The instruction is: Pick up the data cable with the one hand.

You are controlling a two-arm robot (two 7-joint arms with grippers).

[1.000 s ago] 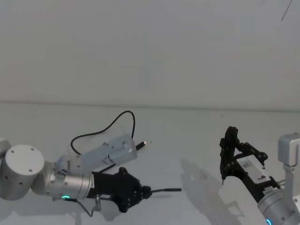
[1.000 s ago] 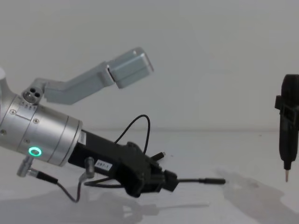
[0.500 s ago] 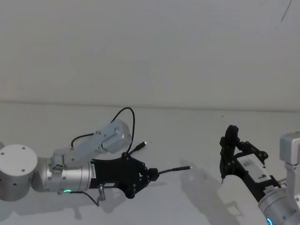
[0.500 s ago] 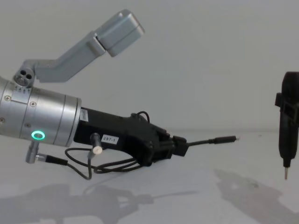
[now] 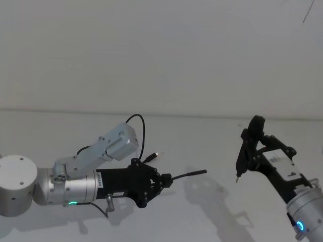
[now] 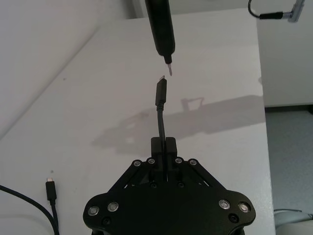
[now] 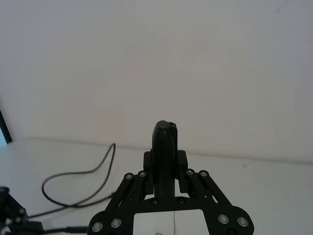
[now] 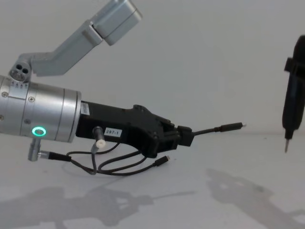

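Gripping the data cable (image 5: pixel 189 174) behind its plug, the left tool (image 5: pixel 165 179) hovers.

a wide flat white table (image 5: pixel 212 136) is spread across the scene, and a plain white wall (image 5: pixel 161 50) is set behind it. a slender black pen-like tool (image 8: pixel 290 112) with a pointed metal tip is held clear above the table on the right, nearly upright, tip down. soft grey shadows (image 8: pixel 233 188) are cast on the tabletop. a thin dark line (image 5: pixel 308 11) is seen high on the wall. grey floor (image 6: pixel 288 156) is seen past the table's edge.
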